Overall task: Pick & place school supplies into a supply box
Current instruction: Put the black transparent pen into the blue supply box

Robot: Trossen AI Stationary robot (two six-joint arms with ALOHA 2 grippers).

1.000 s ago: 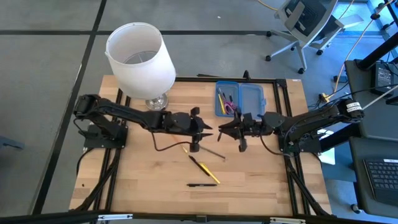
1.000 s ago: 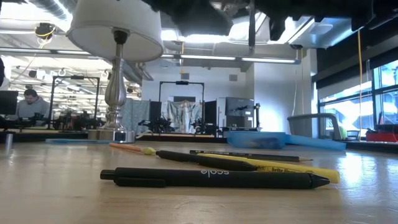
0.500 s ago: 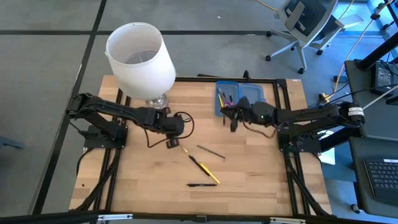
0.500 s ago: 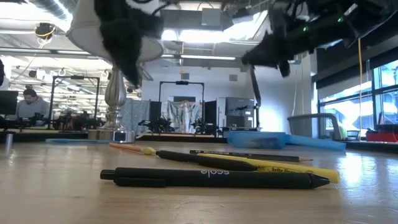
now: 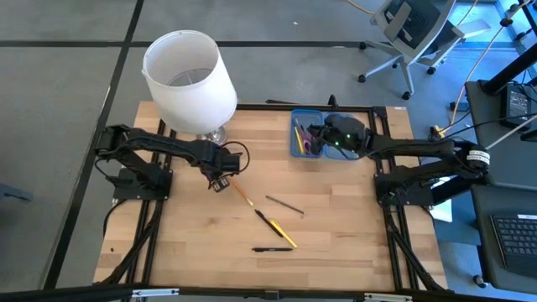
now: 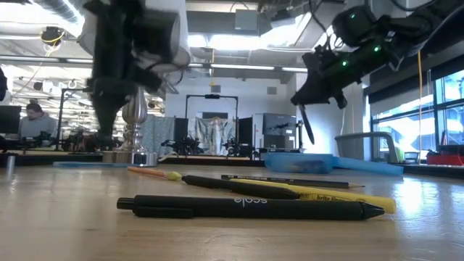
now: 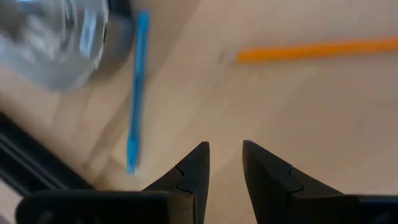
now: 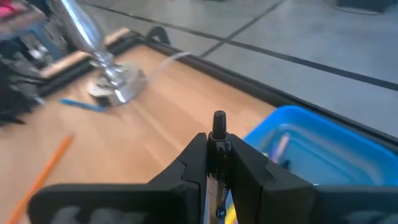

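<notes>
My right gripper (image 5: 319, 139) hovers over the translucent blue supply box (image 5: 340, 132) at the table's far edge, shut on a black pen (image 6: 306, 125). Several pens and purple scissors lie in the box's left half. My left gripper (image 5: 220, 181) is open, low over the wood near the lamp base, touching nothing. An orange pencil (image 5: 243, 195), a thin grey pencil (image 5: 285, 204), a black-and-yellow pen (image 5: 275, 228) and a black pen (image 5: 271, 249) lie flat on the table. A blue pen (image 7: 137, 87) lies beside the lamp base. My right gripper pinches the black pen between its two fingers; one end (image 8: 219, 120) sticks out just past the fingertips. The fingers lie across the pen. The pen is lifted clear and hangs tilted below the gripper (image 6: 308, 101), above the box.
A white-shaded lamp (image 5: 189, 80) with a silver base (image 8: 115, 87) stands at the far left of the table. Black frame rails run along the table's edges. Bare wood lies between the loose pens and the near edge.
Both grippers were together at the table's middle. My right gripper has since carried the black pen toward the far edge, over the box. My left gripper has drawn back toward the left, near the lamp base. The loose pens on the table have not moved.
</notes>
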